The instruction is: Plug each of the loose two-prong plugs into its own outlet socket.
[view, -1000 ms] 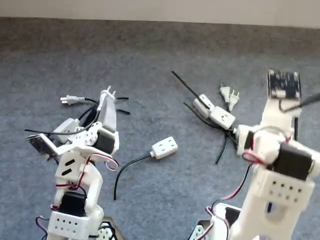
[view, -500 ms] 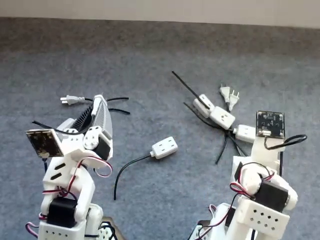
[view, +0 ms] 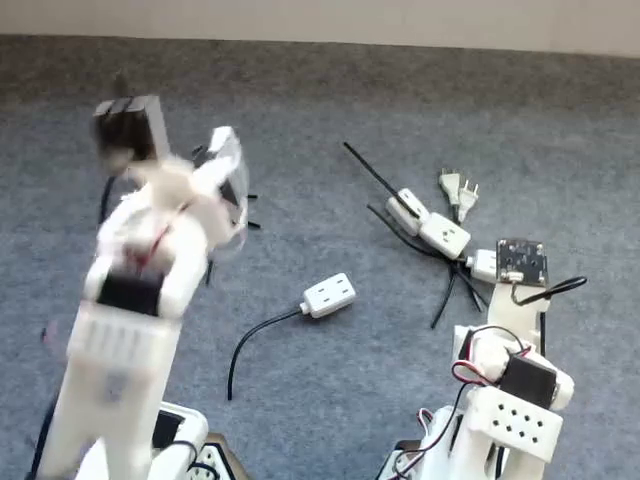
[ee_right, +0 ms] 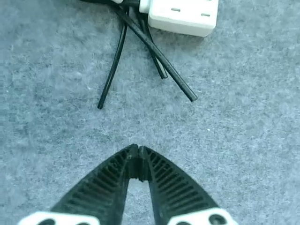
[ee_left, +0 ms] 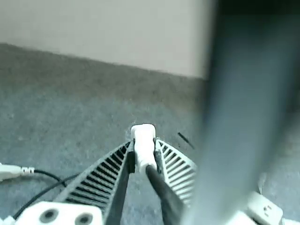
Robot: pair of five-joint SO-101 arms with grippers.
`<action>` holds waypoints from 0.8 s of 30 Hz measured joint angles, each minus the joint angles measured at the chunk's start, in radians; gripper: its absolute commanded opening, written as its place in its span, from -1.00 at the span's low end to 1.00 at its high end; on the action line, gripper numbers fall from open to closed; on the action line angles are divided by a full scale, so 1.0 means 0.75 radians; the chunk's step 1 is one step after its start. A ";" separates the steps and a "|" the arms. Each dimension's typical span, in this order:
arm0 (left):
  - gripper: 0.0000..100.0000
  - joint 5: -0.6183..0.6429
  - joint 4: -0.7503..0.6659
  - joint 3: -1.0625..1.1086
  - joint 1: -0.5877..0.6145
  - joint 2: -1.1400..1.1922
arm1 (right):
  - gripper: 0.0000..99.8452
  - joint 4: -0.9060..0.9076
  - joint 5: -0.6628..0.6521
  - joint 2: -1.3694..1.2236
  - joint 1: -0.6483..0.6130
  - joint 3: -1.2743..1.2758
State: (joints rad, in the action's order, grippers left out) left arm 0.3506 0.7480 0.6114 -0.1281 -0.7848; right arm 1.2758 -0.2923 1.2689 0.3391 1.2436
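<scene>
— Grey carpet everywhere. What's the left gripper got?
— It's clamped on a white cord end, up high at upper left. Plug or socket, I can't tell.
— And the right gripper?
— Pinched together, empty, low over the carpet at lower right. Two plugs lie upper right, and a socket sits mid-frame.

— What's the ground beneath the right claw?
— Rough grey felt-like cloth; the claw's matt black ribbed plastic.
— The socket block ahead of it?
— Smooth white plastic, like the plug in the left claw.
</scene>
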 measured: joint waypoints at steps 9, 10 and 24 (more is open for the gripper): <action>-0.99 0.186 0.908 -1.072 -0.106 0.800 | -0.98 -0.057 0.000 0.002 0.000 0.061; -0.99 0.233 0.994 -1.166 -0.104 0.855 | -0.98 -0.057 0.000 0.002 0.000 0.061; -0.99 0.677 1.352 -1.293 -0.471 0.861 | -0.98 -0.252 0.000 0.002 0.000 0.301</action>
State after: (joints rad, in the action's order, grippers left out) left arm 0.8585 1.7622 -0.3583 -0.4810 -0.1389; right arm 1.0871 -0.2923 1.2704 0.3391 1.4691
